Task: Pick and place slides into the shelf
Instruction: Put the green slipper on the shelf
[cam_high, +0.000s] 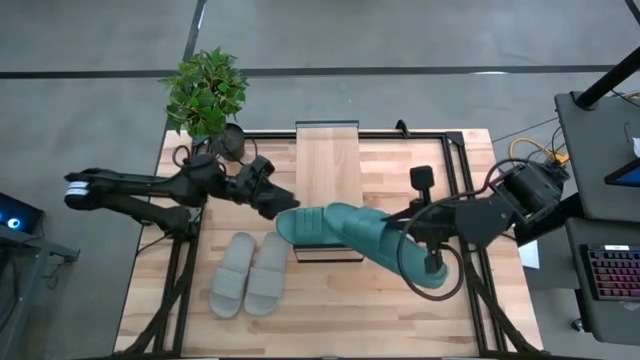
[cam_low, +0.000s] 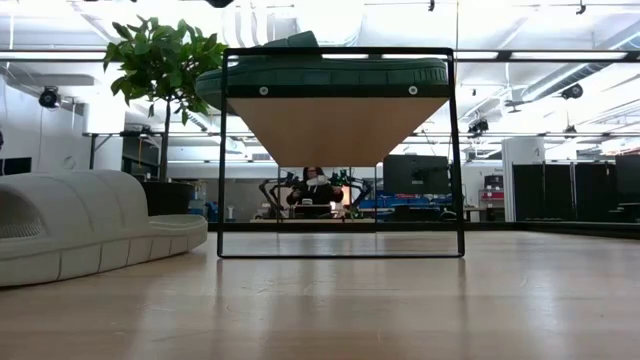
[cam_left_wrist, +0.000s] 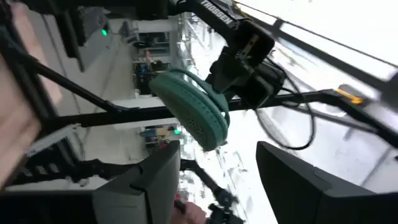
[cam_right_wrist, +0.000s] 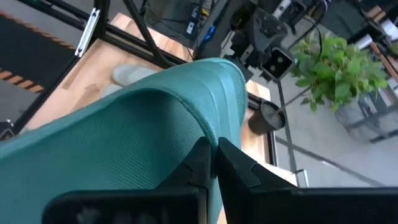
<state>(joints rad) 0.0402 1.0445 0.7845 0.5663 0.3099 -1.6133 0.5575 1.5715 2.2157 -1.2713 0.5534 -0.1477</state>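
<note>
**Teal slide held over the near end of the shelf**

I have one teal slide in the right gripper, whose fingers are closed tight on the sandal's edge; in the right wrist view the two dark fingertips meet on the ribbed teal strap. The slide hangs tilted, its free end reaching toward the shelf and its gripped end off to the shelf's right side. The right arm comes in from the shelf's right, elbow bent, wrist turned down.

A second teal slide lies across the near end of the shelf's plank; in the low view I see it resting on top of the black frame. Its sole is dotted, its strap ribbed.

My left gripper sits just beside the shelf's left edge, next to that second slide. Its fingers stand apart with nothing between them. The left arm stretches level from the shelf's left.

The pale grey pair lies side by side on the table, left of the shelf's near end. A potted plant stands beyond the shelf's far left corner.
</note>
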